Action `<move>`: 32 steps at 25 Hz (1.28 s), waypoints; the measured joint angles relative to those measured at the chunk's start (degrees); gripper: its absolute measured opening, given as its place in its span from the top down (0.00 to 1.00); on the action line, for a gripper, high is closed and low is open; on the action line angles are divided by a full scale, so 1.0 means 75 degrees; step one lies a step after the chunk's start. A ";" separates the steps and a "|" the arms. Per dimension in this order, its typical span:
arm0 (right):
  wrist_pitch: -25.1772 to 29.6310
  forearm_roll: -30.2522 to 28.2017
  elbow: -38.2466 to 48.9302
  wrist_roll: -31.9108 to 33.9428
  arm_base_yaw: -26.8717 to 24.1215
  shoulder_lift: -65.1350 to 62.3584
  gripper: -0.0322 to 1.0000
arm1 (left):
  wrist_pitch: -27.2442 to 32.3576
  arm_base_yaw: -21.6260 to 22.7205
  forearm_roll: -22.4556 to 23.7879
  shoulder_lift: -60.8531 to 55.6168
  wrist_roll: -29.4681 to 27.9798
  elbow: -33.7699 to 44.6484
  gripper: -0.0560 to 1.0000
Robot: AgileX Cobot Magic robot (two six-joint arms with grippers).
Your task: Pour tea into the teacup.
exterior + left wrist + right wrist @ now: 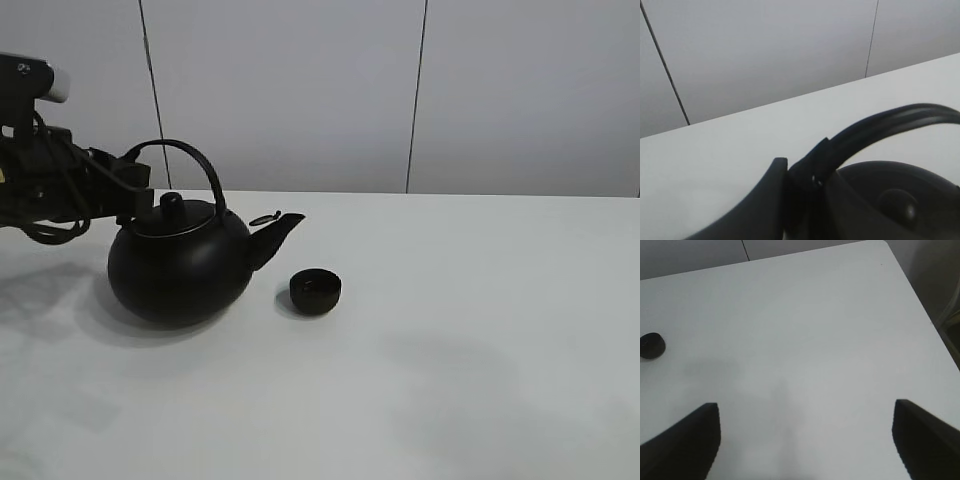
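A big round black kettle (180,268) with an arched handle (195,160) is held tipped back just over the white table (470,330), its spout (280,230) pointing right. The small black teacup (315,291) sits on the table just right of and below the spout, apart from the kettle. My left gripper (138,195) is shut on the handle's left base. In the left wrist view the gripper (807,170) clamps the handle (880,125) beside the lid (900,202). No tea stream shows. My right gripper (806,406) is open and empty above bare table, far from the teacup (651,345).
Grey wall panels (300,90) stand behind the table's far edge. The right wrist view shows the table's right edge and corner (920,300) with the floor beyond. The right arm is out of the exterior view.
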 joint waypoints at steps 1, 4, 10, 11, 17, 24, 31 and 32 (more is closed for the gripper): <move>0.0000 0.0000 0.0000 0.0000 0.0000 0.0000 0.35 | 0.0000 0.0000 0.0026 0.0007 0.0000 0.0029 0.83; 0.0000 0.0000 0.0000 0.0000 0.0000 0.0000 0.35 | -0.0024 0.0000 0.0050 0.0043 0.0000 0.0136 0.83; 0.0000 0.0000 0.0000 0.0000 0.0000 0.0000 0.35 | -0.0325 0.0000 0.0050 0.0043 0.0000 0.0400 0.83; 0.0000 0.0000 0.0000 0.0000 0.0000 0.0000 0.35 | -0.0335 0.0000 0.0050 0.0043 0.0000 0.0400 0.83; 0.0000 0.0000 0.0000 0.0000 0.0000 0.0000 0.35 | -0.0369 0.0000 0.0163 0.0043 0.0008 0.0408 0.83; 0.0000 0.0000 0.0000 0.0000 0.0000 0.0000 0.35 | -0.0692 0.0000 0.0566 0.0021 -0.0175 0.0416 0.69; 0.0000 0.0000 0.0000 0.0000 0.0000 0.0000 0.35 | -0.0825 0.0000 0.0691 -0.0044 -0.0264 0.0461 0.57; 0.0000 0.0000 0.0000 0.0000 0.0000 0.0000 0.35 | -0.0925 0.0000 0.0691 -0.0050 -0.0274 0.0524 0.57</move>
